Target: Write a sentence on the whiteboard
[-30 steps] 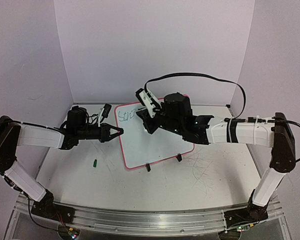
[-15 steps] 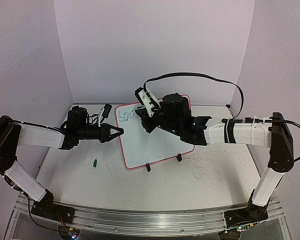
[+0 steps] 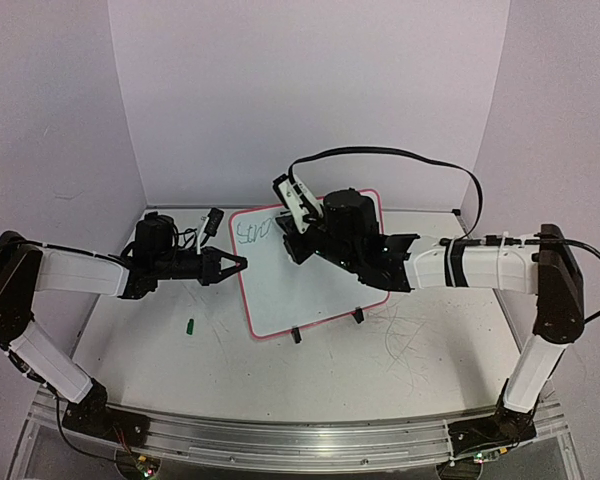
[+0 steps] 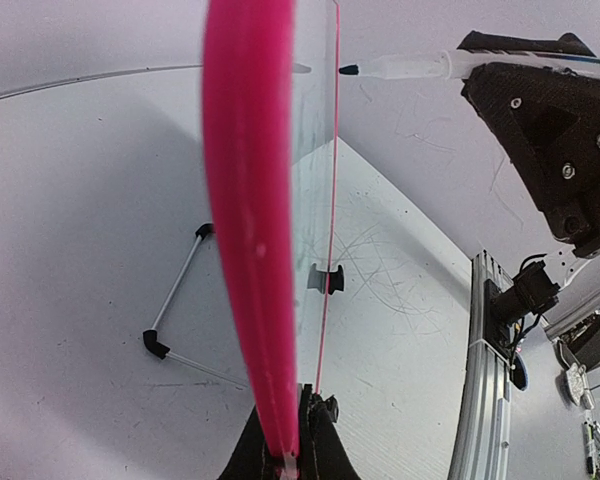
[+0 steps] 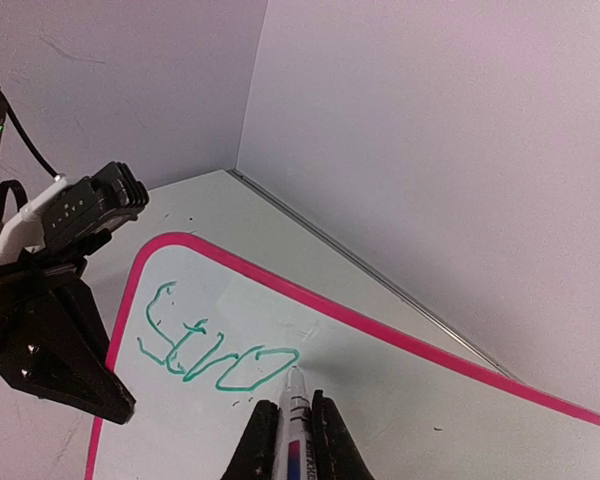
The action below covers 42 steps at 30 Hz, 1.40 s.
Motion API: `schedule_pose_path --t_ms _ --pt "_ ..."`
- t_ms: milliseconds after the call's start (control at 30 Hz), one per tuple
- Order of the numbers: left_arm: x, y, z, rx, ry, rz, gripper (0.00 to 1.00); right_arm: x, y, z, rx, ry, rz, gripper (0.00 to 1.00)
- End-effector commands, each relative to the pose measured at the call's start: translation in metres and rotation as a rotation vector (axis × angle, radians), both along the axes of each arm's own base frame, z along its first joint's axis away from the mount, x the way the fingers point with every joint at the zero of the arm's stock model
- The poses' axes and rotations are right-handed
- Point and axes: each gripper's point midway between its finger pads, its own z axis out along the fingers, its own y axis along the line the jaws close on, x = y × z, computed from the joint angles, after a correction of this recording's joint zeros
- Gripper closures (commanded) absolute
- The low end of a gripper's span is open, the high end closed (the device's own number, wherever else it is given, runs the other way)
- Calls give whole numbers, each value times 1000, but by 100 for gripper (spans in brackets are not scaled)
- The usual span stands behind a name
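The whiteboard (image 3: 305, 285), white with a pink rim and two black clip feet, stands tilted mid-table. My left gripper (image 3: 242, 263) is shut on its left pink rim (image 4: 250, 250). My right gripper (image 3: 288, 222) is shut on a white marker (image 5: 298, 415) whose tip touches the board just right of the green letters "Stro" (image 5: 205, 350), the start of the sentence (image 3: 252, 232) at the board's top left. The marker also shows in the left wrist view (image 4: 400, 68), pointing at the board face.
A small green marker cap (image 3: 191, 324) lies on the tabletop left of the board. Grey scribble marks (image 3: 405, 345) cover the table at the right. Walls enclose the back and both sides. A black cable (image 3: 400, 155) arcs over the right arm.
The right gripper has shifted the marker slightly to the right along the top line, closing the "o". The left arm and the board have not moved.
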Motion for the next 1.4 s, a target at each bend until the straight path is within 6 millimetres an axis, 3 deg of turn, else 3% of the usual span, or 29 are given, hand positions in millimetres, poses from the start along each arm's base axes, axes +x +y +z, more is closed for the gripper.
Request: schedule_pose_path --t_ms 0,500,1167,1367 --pt "29 10 5 74 -110 113 100 3 6 16 45 -32 -15 100" --pt "29 10 5 78 -112 112 100 9 3 9 27 -21 -52 100" --pt "29 10 6 79 -112 113 100 -8 1 -22 -2 53 -28 100" --pt "29 10 6 79 -112 113 100 -5 0 -19 1 47 -43 100"
